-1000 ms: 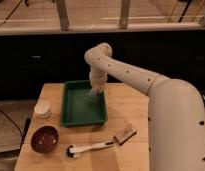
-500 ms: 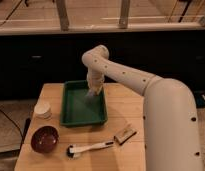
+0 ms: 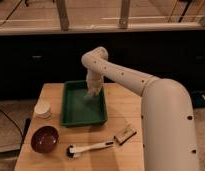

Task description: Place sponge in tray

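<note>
Blue-grey soft rectangular sponge: at the gripper fingertips | tool (image 3: pixel 91 93): above right rim of large green plastic tray (image 3: pixel 71 112), clench state cannot tell | handling: light, compressible; pinch across short sides.

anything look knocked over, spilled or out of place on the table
Nothing stands out. The large green plastic tray sits flat, the round dark-red bowl is upright, and the white-handled brush and tan wooden block lie on the wooden table. The hand hangs over the tray's far right corner.
</note>
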`<action>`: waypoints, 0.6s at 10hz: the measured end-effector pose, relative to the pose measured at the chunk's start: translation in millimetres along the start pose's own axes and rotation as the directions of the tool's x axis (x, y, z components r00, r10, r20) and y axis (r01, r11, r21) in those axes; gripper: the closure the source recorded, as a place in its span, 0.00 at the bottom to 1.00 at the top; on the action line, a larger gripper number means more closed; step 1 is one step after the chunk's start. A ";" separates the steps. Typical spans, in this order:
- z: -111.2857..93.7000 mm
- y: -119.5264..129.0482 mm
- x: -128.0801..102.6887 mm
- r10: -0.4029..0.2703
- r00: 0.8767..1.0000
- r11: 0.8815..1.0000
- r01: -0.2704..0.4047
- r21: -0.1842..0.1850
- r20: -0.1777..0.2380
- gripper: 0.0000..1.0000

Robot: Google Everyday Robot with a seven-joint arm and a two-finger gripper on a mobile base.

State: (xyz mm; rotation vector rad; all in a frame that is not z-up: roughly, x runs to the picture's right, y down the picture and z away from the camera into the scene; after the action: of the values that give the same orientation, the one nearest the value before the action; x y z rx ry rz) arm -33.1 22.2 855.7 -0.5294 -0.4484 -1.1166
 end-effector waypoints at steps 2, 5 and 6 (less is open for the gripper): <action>2.6 -0.1 0.0 -0.007 1.000 1.000 0.007 0.001 0.002 0.70; 6.2 -1.3 0.2 -0.024 1.000 1.000 0.024 0.004 0.007 0.58; 6.9 -1.6 0.4 -0.029 1.000 1.000 0.029 0.004 0.009 0.58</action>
State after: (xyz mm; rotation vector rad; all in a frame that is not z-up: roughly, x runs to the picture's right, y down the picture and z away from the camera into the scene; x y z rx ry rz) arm -35.0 25.5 861.7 -0.5261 -0.4673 -1.1414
